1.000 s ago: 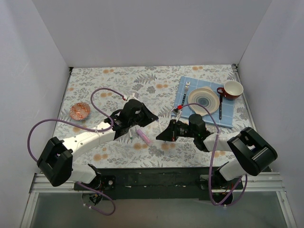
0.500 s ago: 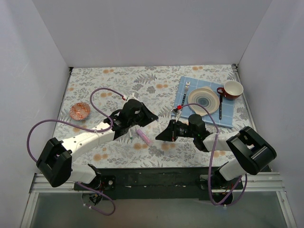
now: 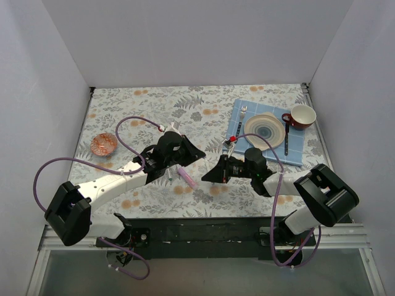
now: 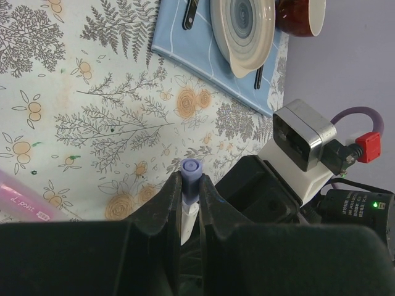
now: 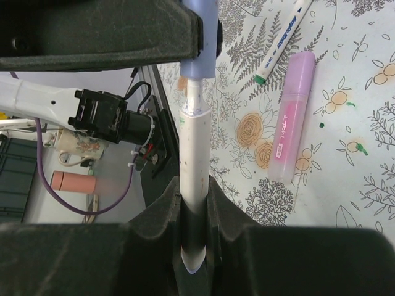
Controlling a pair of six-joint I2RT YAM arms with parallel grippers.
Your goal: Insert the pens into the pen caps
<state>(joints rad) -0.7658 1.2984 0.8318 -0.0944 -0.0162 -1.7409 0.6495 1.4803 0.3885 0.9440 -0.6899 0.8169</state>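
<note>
pen (image 5: 194, 154) tip @ cap (image 5: 199, 65) mouth

A: Top view: bright, even, diffuse light; white walls (image 3: 197, 43) behind the plate (image 3: 264, 131) clean, no glare. Shadows?
B: Soft, faint, under the left arm (image 3: 117, 179), left of the plate. Left wrist: left gripper (image 4: 191, 185) fingers (image 4: 162, 213) dark, blurred; plate sharp. Right wrist: pink pen (image 5: 290, 123) slightly soft, right gripper (image 5: 194, 188) fingers (image 5: 157, 222) equally dark

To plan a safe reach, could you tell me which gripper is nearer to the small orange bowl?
Left. The left gripper sits mid-table, to the right of the small orange bowl; the right gripper is farther right, just beyond the left one.
</note>
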